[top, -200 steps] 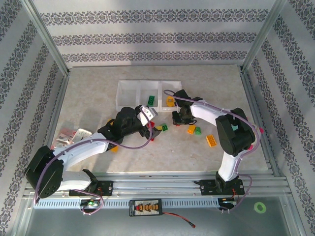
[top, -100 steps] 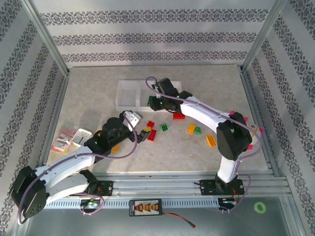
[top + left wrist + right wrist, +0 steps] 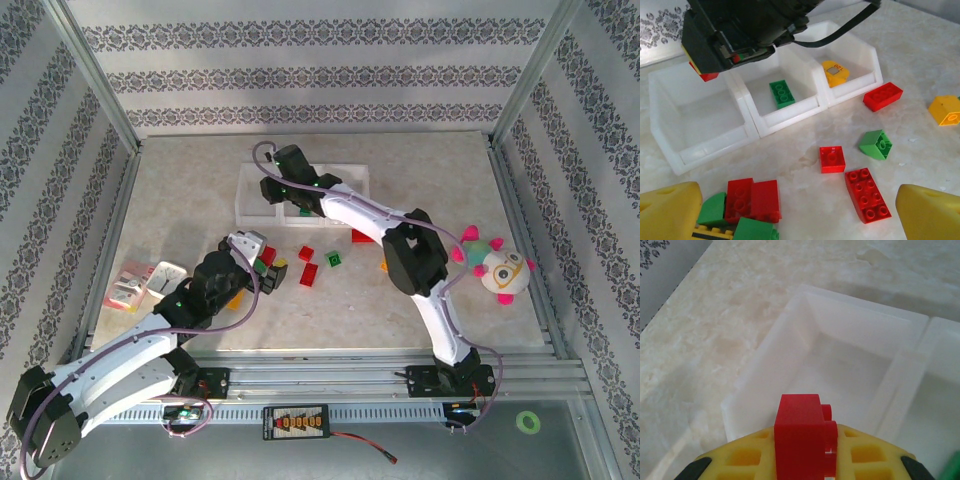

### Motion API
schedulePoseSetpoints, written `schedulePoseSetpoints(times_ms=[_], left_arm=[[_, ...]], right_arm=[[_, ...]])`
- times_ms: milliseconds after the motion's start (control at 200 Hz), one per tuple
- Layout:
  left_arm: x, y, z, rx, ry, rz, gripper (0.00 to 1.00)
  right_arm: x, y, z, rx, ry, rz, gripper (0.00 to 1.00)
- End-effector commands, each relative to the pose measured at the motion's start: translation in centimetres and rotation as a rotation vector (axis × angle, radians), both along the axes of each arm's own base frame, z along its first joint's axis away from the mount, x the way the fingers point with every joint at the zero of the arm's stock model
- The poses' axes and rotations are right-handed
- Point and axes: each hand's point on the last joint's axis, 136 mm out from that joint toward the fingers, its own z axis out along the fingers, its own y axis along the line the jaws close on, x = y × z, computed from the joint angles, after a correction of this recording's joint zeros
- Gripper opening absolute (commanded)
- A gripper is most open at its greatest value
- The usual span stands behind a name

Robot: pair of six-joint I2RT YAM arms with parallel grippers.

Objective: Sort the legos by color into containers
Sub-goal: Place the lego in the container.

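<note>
My right gripper is shut on a small red lego and hangs over the empty left bin of the containers. In the left wrist view that gripper sits above the left bin. The middle bin holds a green lego and the right bin an orange-yellow one. My left gripper is open and well above the table. Between its yellow fingertips lie red legos and a red-and-green cluster.
More loose legos lie in front of the bins: red ones, a green one and a yellow one. A pink-and-teal plush toy lies at the right and a red-and-white packet at the left.
My right arm swung left from the loose legos to above the left bin, carrying the red lego. My left arm drew back toward the near left. The plush toy is now uncovered.
</note>
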Motion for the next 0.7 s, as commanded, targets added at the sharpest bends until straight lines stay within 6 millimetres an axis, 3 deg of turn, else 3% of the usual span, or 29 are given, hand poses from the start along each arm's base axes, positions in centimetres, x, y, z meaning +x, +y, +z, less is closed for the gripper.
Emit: schedulePoseSetpoints(times_ms=[0, 115, 325, 505, 695], left_arm=[[0.0, 1.3, -0.8, 0.006, 0.033, 0.059, 0.99], [0.0, 1.4, -1.0, 0.003, 0.037, 0.063, 0.99], [0.1, 1.6, -1.1, 0.001, 0.043, 0.074, 0.99], [0.1, 1.9, -1.0, -0.011, 0.049, 0.091, 0.99], [0.7, 2.5, -0.9, -0.046, 0.087, 0.151, 0.99]], right_arm=[[1.5, 1.2, 0.1, 0.017, -0.031, -0.032, 0.21], [2.3, 1.6, -0.9, 0.001, -0.024, -0.039, 0.23], [3.0, 1.7, -0.6, 0.008, -0.024, -0.042, 0.31], [2.7, 1.6, 2.1, 0.033, -0.051, -0.026, 0.48], [1.3, 0.1, 6.0, 0.048, -0.121, -0.01, 0.74]])
